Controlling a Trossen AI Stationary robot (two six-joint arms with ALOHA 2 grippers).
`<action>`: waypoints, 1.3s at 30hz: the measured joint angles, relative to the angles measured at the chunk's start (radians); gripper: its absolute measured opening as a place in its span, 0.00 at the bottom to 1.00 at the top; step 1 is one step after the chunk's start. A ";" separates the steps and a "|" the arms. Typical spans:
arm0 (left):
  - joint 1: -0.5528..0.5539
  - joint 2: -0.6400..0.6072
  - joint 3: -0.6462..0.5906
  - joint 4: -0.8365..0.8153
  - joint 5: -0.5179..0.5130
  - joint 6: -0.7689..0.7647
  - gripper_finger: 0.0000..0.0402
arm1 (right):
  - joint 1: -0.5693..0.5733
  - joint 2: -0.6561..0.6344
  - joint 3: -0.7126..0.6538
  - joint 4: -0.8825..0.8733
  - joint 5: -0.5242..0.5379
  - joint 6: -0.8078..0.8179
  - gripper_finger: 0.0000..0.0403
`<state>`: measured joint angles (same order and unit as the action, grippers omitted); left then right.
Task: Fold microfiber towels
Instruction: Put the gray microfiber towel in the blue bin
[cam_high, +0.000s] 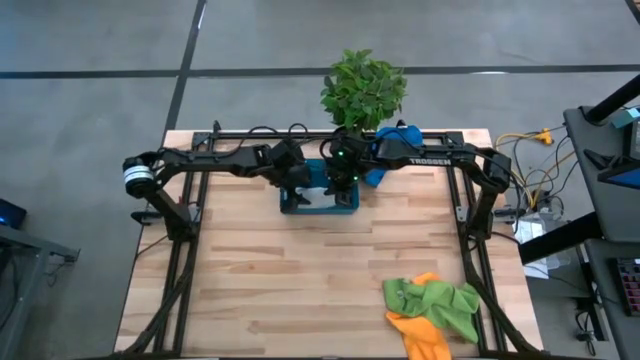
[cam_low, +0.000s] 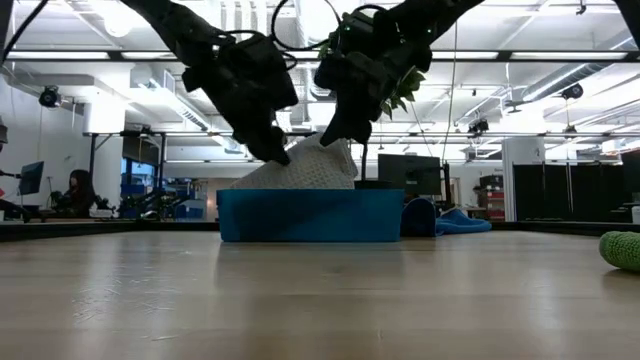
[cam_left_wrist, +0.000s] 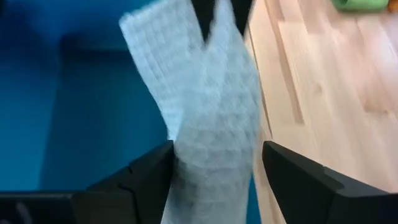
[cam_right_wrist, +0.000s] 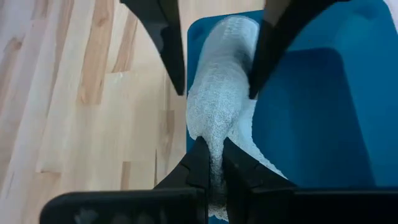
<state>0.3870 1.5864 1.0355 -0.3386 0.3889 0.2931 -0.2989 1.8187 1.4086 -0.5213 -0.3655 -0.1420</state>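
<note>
Grey-white waffle-textured microfiber towel hangs bunched over the rigid blue rectangular tray at the far middle of the light wooden table, lower end inside the tray, top held by the right gripper only. Right gripper: jaws pressed together, pinching a narrow fold of the towel, seen plainly in the right wrist view. Left gripper: jaws spread, cloth passing between the fingers; they do not grip it yet. Bright blue towel lies in a heap just beyond the tray by the potted green plant. Lime green towel sits crumpled on top of the orange towel at the near right corner, well apart from the arms. Judgement: step in hand is getting hold of the grey-white towel over the tray with both grippers, task early, three cloths untouched. To do it well: keep the right pinch firm, close the left jaws squarely on the cloth between them, and move the towel only once both grippers have it.
</note>
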 joint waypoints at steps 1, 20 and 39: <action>0.000 0.000 -0.001 -0.021 0.000 0.001 0.57 | 0.000 0.000 0.004 -0.001 0.001 -0.004 0.03; 0.006 -0.048 0.013 -0.221 -0.216 0.075 0.03 | -0.011 0.000 0.025 -0.089 0.085 -0.023 0.03; 0.014 -0.031 0.045 -0.284 -0.026 0.078 0.01 | -0.049 0.041 -0.010 -0.124 -0.063 0.251 0.03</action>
<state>0.4008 1.5552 1.0809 -0.6228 0.3627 0.3711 -0.3478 1.8600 1.3988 -0.6449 -0.4281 0.1086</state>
